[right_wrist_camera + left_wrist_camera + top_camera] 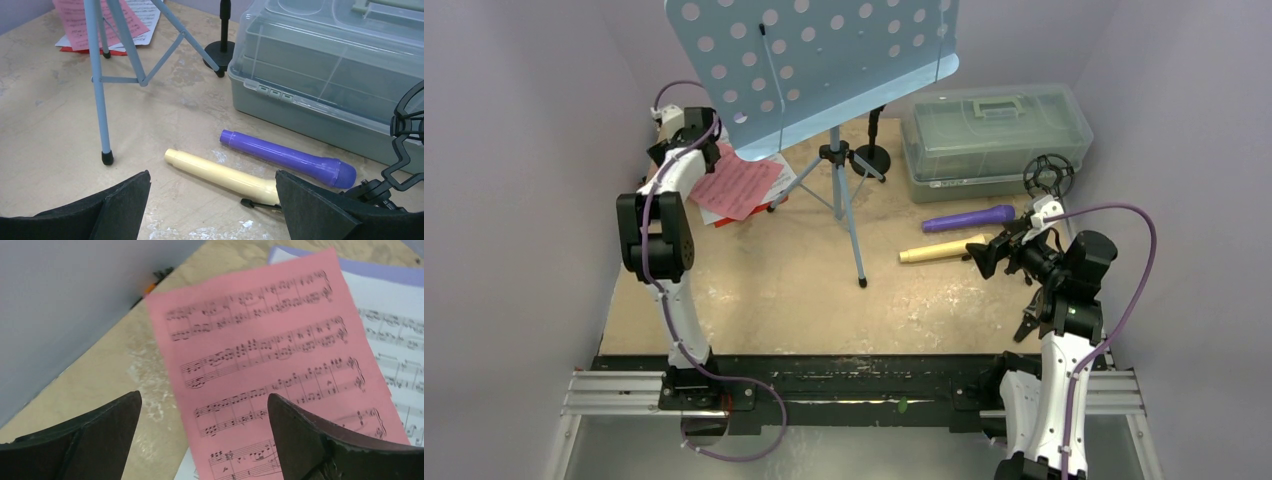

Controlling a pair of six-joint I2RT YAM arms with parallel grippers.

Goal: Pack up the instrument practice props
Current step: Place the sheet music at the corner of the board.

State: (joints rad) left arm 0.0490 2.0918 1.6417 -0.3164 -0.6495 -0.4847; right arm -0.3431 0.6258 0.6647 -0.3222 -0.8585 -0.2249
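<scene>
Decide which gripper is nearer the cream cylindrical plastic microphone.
Right. The right gripper sits at one end of the cream microphone; the left gripper hangs across the table above the pink sheet music.

Left arm (pixel 667 235) and right arm (pixel 1064 310): white link shells alternate with black joint housings. A purple cable (pixel 1151 265) arcs away behind each tool. Left tool (pixel 204 399) and right tool (pixel 212 176) bear matte black, wedge-shaped fingers (pixel 95 432) with roughened edges.
</scene>
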